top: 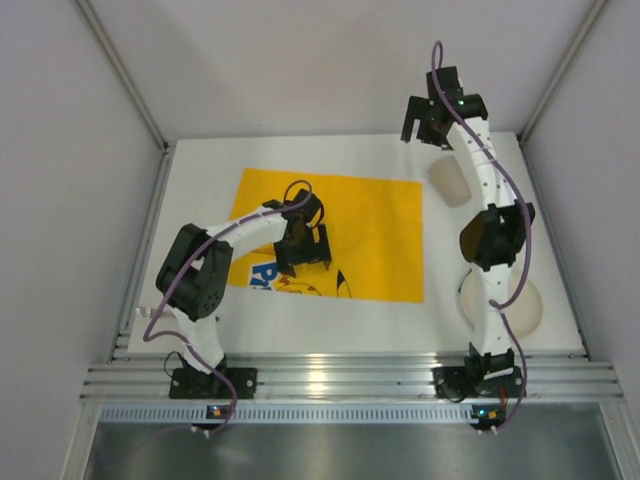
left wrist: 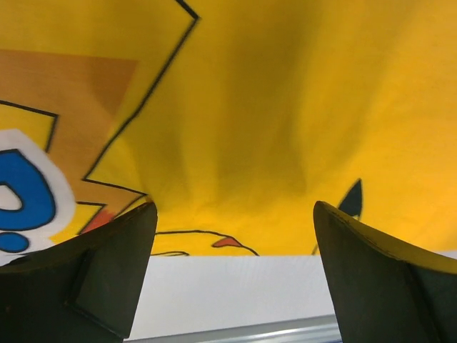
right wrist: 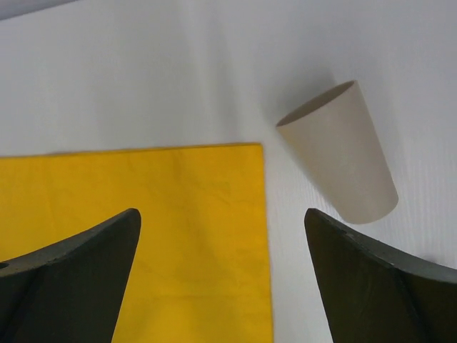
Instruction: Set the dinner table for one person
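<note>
Progress looks early to me. The yellow placemat (top: 380,230) lies flat on the dinner table (top: 200,190), middle-left of the top view, and that's the only bit I'd call done. The plate (top: 530,305) sits off the mat at lower right, half hidden under the right arm (top: 490,240). The beige cup (right wrist: 339,153) is just past the mat's upper-right corner, upright or tipped I can't tell. Both tools are wide open and empty: the left gripper (top: 302,265) hovers over the mat's print, the right gripper (top: 425,132) is upper right near the cup. Plate and cup need placing, and there's a piece of cutlery at the left, partly under the left arm.
</note>
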